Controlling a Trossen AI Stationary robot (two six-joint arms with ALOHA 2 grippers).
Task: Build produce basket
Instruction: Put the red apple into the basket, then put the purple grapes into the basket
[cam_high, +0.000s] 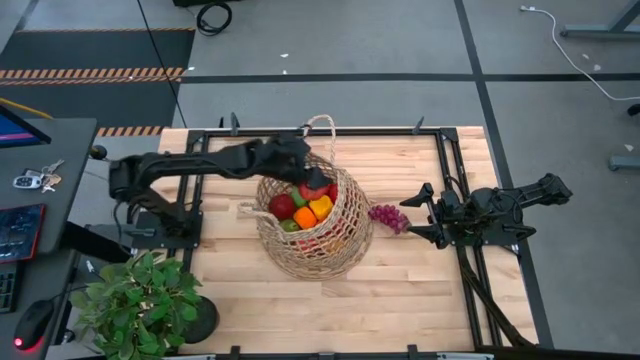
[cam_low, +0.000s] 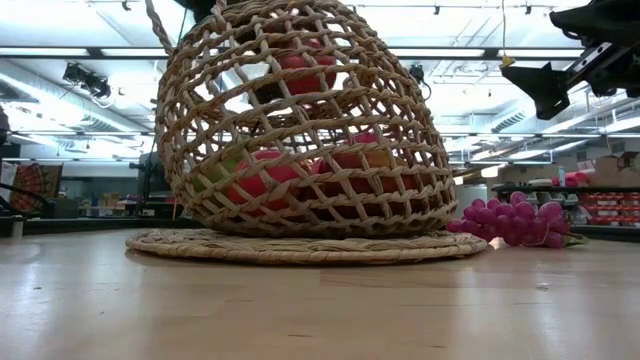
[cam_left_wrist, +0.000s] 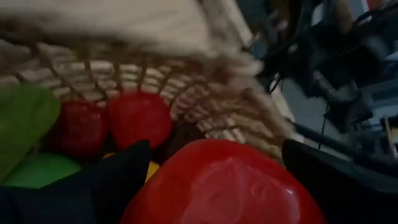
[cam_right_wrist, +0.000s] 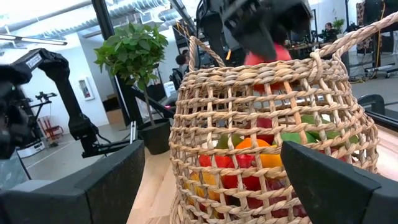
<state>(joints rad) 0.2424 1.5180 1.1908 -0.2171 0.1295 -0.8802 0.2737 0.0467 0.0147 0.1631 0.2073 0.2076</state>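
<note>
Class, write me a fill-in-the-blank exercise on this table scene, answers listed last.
1. The left gripper holds a red fruit over the ____.
2. The grapes lie on the table, ____ the basket.
3. The right gripper is ____ and holds nothing.
4. The potted ____ stands at the table's corner.

Answers: basket; outside; open; plant
</note>
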